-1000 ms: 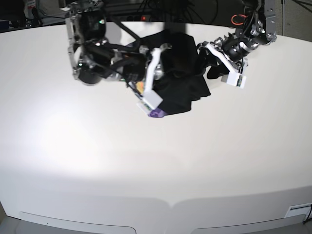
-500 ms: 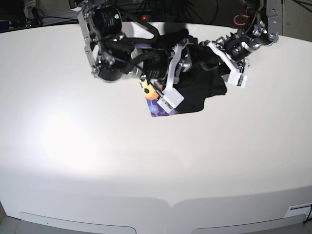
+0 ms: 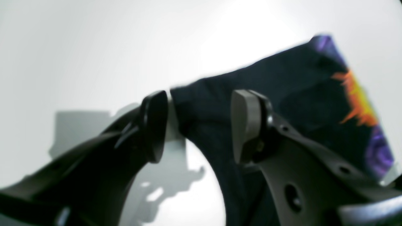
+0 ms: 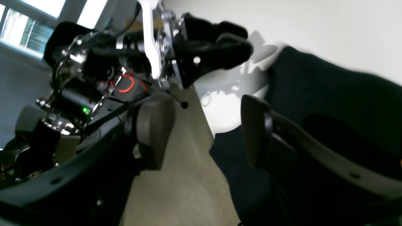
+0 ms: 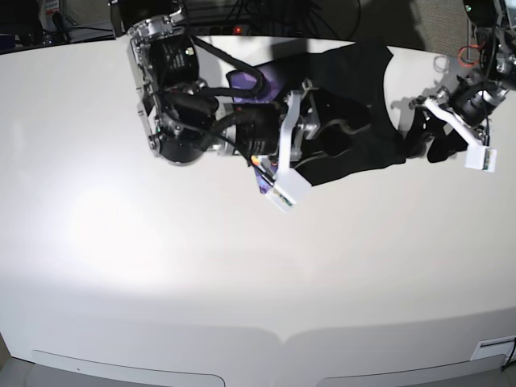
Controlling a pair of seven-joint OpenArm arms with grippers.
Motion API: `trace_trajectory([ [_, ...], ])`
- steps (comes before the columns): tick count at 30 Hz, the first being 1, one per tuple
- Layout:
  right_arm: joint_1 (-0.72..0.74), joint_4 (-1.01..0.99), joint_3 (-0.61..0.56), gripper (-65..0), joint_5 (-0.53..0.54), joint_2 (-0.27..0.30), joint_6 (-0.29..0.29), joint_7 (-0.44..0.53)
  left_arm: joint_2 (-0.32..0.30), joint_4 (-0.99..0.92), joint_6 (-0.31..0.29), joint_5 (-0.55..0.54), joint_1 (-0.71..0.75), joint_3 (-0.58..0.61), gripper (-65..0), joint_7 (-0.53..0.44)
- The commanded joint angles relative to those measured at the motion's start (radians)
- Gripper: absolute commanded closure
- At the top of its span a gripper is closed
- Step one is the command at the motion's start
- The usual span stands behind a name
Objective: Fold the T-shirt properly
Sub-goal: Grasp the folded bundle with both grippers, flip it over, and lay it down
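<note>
A robotics lab, by the look of it. The broad, rounded white desk point(image 5: 161, 266) fills the base view, lit by a hard bright patch, with black cables and a red indicator light point(image 5: 239, 30) along its far edge. In the right wrist view, beyond the jaws, daylight comes through a pale-framed window point(image 4: 28, 25) and beige carpet floor point(image 4: 185, 175) lies beside the desk.

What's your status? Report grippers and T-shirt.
Left gripper open, right gripper open, neither clamping cloth. T-shirt fairly flat on the table, print partly showing, folded over. No obstruction seen.
</note>
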Motion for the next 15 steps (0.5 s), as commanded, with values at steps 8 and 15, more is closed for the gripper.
trace_trajectory([
  [8,0.114,0.018,0.102,-15.2,-0.278,0.003,0.007,0.092,0.087,0.132,-0.019,-0.190,0.057,-0.008,-17.1,0.051],
  [15,0.151,-0.083,0.096,0.0,-0.471,0.045,0.006,0.232,0.182,0.132,-0.100,-0.269,0.187,0.122,0.0,0.061],
])
